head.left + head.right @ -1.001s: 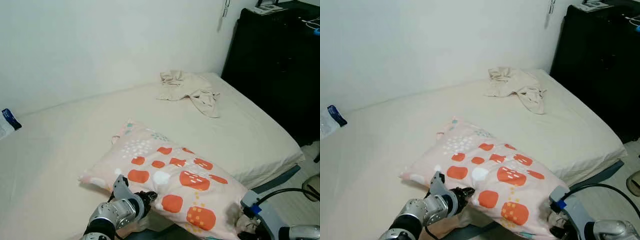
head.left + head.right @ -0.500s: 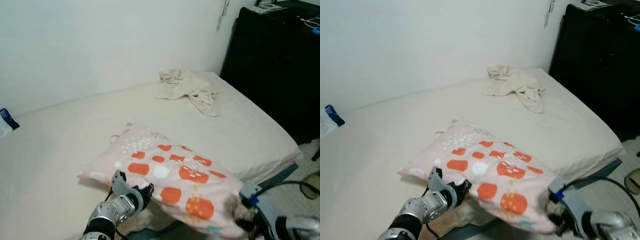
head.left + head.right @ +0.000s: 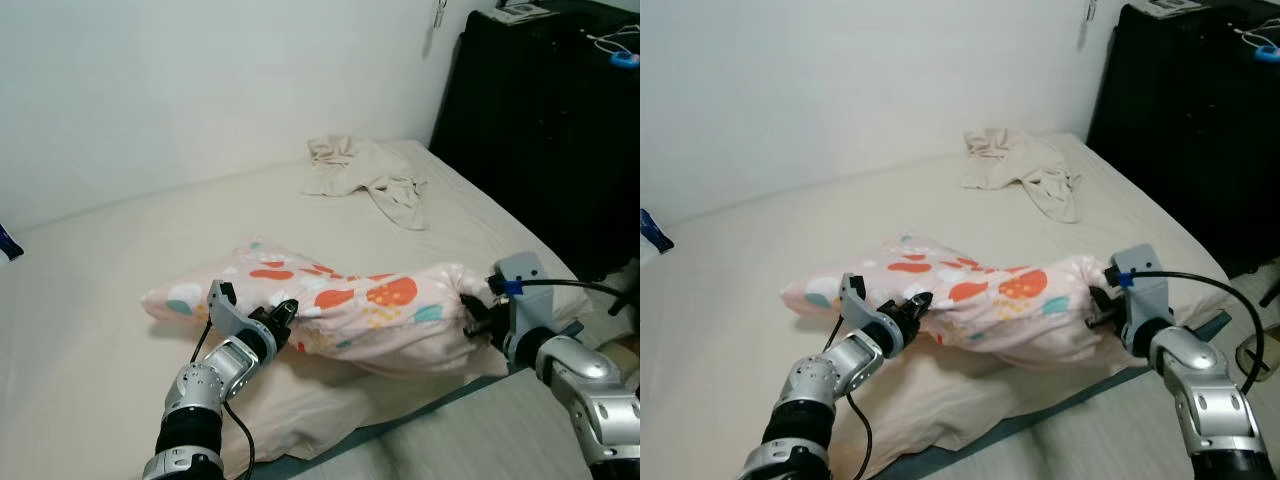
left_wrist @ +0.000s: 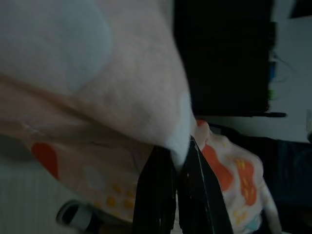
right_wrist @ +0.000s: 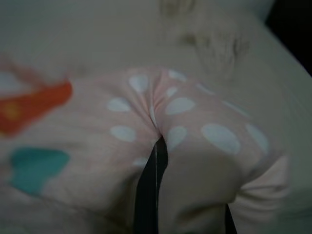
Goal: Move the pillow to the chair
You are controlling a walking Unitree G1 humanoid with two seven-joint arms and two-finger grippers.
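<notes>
Cream sheets cover the bed (image 3: 120, 290) before us, with a white wall behind it and a tall black cabinet (image 3: 540, 120) standing to our right; a crumpled beige cloth (image 3: 365, 175) lies near the far corner of the bed, well apart from our work. We hold the pillow (image 3: 340, 305), pink with orange and teal blotches, between our two arms above the near edge of the bed; it sags in the middle and its far left corner appears to rest on the sheet. Our left gripper (image 3: 278, 315) pinches the pillow's near left edge; in the left wrist view its fingers (image 4: 158, 195) sit nearly together with a fold of fabric between them. Our right gripper (image 3: 1096, 310) grasps the bunched right end of the pillow; in the right wrist view the fabric puckers over one finger (image 5: 152, 190), and the cloth hides most of the other.
</notes>
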